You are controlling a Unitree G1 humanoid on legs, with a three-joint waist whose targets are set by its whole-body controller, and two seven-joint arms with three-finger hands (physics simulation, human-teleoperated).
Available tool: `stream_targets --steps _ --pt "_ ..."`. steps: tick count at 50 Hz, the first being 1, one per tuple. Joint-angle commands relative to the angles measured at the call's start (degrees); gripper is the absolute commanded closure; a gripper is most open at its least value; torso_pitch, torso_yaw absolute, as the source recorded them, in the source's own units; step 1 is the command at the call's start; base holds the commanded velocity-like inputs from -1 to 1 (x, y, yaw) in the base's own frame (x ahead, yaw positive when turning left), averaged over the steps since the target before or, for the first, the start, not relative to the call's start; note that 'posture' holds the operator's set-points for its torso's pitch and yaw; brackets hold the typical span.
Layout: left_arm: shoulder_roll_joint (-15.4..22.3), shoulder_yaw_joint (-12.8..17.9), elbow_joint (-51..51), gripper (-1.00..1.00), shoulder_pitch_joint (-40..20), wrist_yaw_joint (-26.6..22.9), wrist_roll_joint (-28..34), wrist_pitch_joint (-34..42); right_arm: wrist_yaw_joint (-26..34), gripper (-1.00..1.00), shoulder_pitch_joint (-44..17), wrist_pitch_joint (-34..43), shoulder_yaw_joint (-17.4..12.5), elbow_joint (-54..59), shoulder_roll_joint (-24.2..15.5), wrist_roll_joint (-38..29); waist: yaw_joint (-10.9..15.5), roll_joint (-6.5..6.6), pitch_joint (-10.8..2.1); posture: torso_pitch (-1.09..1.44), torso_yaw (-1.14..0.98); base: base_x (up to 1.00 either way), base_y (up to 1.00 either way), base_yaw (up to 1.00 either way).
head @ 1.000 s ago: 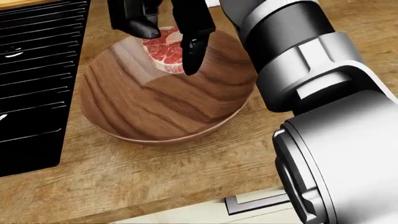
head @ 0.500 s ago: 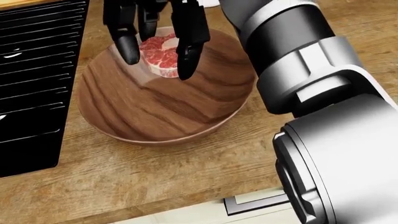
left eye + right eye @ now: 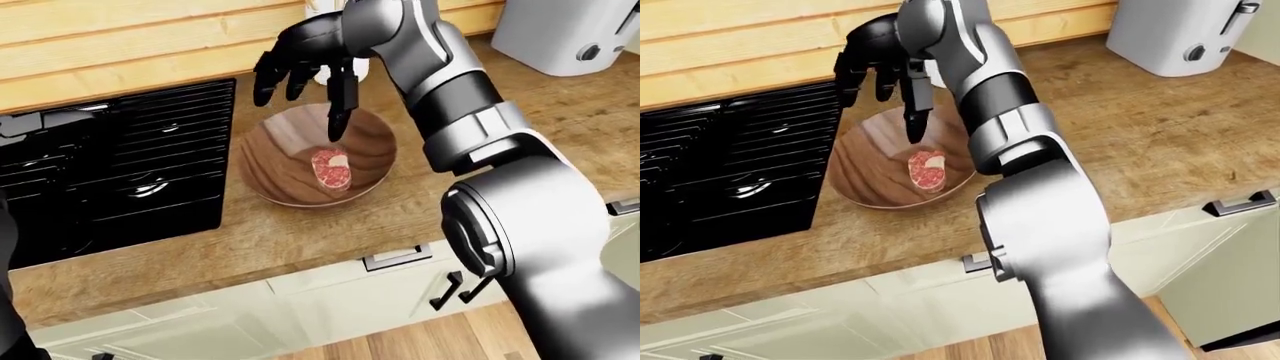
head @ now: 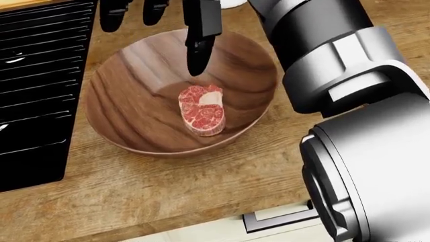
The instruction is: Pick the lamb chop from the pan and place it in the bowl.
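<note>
The lamb chop (image 4: 200,110), a red marbled cut with a white fat patch, lies inside the round wooden bowl (image 4: 134,101) on the wooden counter. My right hand (image 3: 300,111) hangs open just above the bowl's upper rim, fingers spread, touching neither chop nor bowl. One dark fingertip (image 4: 195,63) points down over the chop. I cannot make out the pan on the black stove. My left hand does not show.
A black stove (image 3: 110,172) lies directly left of the bowl. A white toaster (image 3: 570,34) stands at the top right. A white object (image 3: 352,71) stands behind my hand. Cabinet fronts with handles (image 3: 398,257) run below the counter edge.
The chop has dropped from between my right fingers to the bottom of the bowl. The hand has opened and lifted toward the top of the head view.
</note>
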Motion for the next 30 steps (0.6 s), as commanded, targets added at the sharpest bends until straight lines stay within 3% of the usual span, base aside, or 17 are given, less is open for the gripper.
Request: stream_targets --steps 1,13,30 --pt "1.28 1.05 -1.31 -1.00 -1.28 0.06 0.08 -1.44 -0.68 -0.68 -2.46 -0.20 -0.62 -1.83 -0.60 0.82 -0.03 0.42 -1.54 0.00 0.00 0.00 0.00 0.00" --pt "1.74 1.04 -1.14 -1.00 -1.80 0.23 -0.26 -1.20 1.54 -1.00 -3.46 0.34 -1.07 -2.80 -2.41 1.62 -0.05 0.39 -1.45 0.00 0.00 0.00 0.00 0.00" --pt "1.88 0.93 -1.13 -1.00 -1.80 0.21 -0.17 -1.24 5.21 -1.00 -2.24 1.05 -2.09 -5.59 -7.70 2.26 0.05 0.02 -1.42 0.00 0.00 0.00 0.00 0.00"
